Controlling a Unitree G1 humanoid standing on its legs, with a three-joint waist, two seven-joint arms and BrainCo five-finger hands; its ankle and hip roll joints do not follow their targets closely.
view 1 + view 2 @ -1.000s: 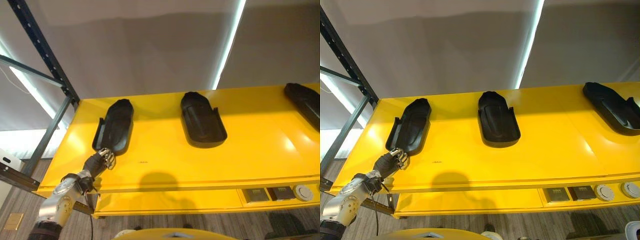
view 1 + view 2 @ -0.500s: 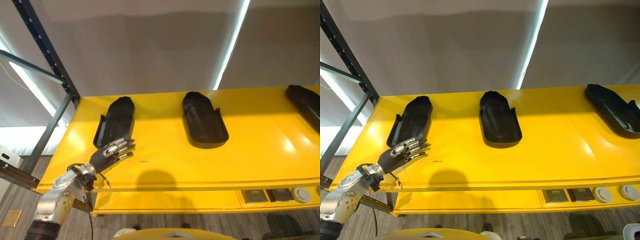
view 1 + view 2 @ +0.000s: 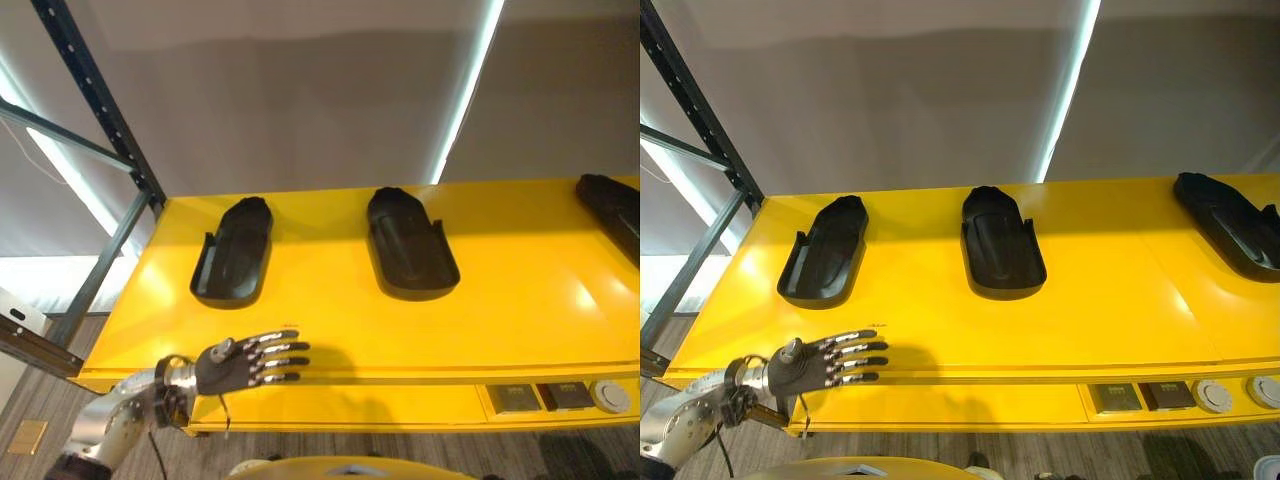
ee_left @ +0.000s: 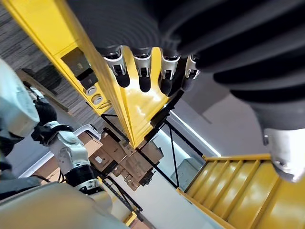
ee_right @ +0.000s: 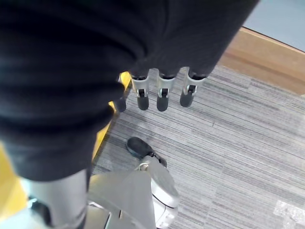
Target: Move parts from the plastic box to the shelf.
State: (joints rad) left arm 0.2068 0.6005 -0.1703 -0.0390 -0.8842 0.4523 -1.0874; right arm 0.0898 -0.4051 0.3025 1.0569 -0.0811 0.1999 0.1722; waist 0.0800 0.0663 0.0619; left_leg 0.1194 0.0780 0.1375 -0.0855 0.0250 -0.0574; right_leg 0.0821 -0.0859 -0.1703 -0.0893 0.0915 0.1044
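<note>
Since 1 second before, my left hand [image 3: 238, 366] had let go of the leftmost black moulded plastic part [image 3: 233, 250] and drawn back from its near end to the front lip of the glossy yellow metal shelf [image 3: 330, 310]. It hung there with fingers straight and fanned apart, holding nothing and well clear of the part. My right hand [image 5: 159, 93] was down low above the grey carpet floor [image 5: 228, 143], its fingers hanging straight and relaxed, empty too.

3 of these long, scoop-shaped black parts lay on the shelf top: the 1 I had just placed at the left, a second [image 3: 408, 243] in the middle, and a third [image 3: 610, 208] at the far right edge of my view. All sat flat and well apart from each other.

I judged these parts to be stiff, hollow shells, light for their length and not fragile, though smooth enough to slide on the painted shelf. For the next 1, I judged the best hold to be across a raised side wall near the middle, thumb inside and fingers outside, so it would not tip end-down.
</note>
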